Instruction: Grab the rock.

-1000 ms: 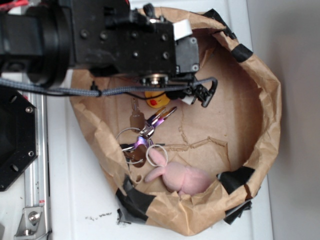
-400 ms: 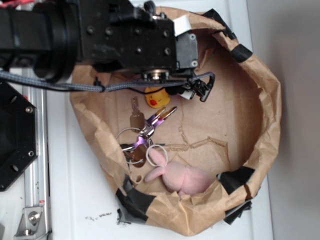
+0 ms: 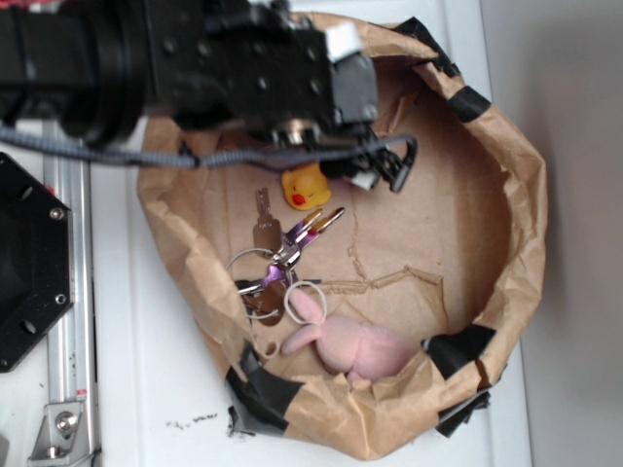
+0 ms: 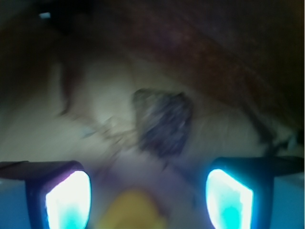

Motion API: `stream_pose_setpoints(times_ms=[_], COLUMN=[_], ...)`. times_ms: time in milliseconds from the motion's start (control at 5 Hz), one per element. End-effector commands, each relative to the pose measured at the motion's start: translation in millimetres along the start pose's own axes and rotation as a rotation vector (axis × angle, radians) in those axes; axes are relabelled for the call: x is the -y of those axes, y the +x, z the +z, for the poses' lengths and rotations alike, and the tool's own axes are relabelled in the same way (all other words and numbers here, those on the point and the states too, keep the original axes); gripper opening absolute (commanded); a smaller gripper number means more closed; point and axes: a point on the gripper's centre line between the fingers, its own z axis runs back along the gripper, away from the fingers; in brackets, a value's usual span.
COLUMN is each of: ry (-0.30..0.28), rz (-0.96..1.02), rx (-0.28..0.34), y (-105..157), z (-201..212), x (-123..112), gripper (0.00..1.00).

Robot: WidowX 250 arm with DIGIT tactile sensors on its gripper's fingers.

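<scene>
The rock (image 4: 162,121) shows only in the wrist view, blurred: a dark, rough lump on the brown paper floor, ahead of my gripper (image 4: 148,198) and slightly right of its midline. The two glowing fingertips (image 4: 69,200) stand far apart, so the gripper is open with nothing held. The yellow duck (image 4: 131,210) lies low between them, nearer than the rock. In the exterior view my black arm (image 3: 243,68) covers the bag's upper left and hides the rock; the duck (image 3: 305,186) sits just below it.
Everything lies inside a rolled-down brown paper bag (image 3: 526,214) with black tape patches. A bunch of keys (image 3: 277,258) lies left of centre and a pink plush rabbit (image 3: 355,345) rests against the lower wall. A black base plate (image 3: 29,263) is at left.
The arm has shifted up in the exterior view, toward the bag's top rim. More of the yellow duck is uncovered. Nothing has been taken hold of.
</scene>
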Motion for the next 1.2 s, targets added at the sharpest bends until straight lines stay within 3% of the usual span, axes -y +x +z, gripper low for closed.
stream_pose_setpoints(times_ms=[0, 400, 600, 1000], ry=[-0.014, 0.024, 0.041, 0.008], rz=[0.024, -0.013, -0.027, -0.104], rx=[0.078, 0.118, 0.132, 0.150], y=[21.1, 12.2, 6.0, -0.2], z=[-12.2, -23.0, -31.6, -13.9], x=[-4.1, 11.7, 13.2, 13.6], gripper=[1.00, 1.00, 0.00, 0.00])
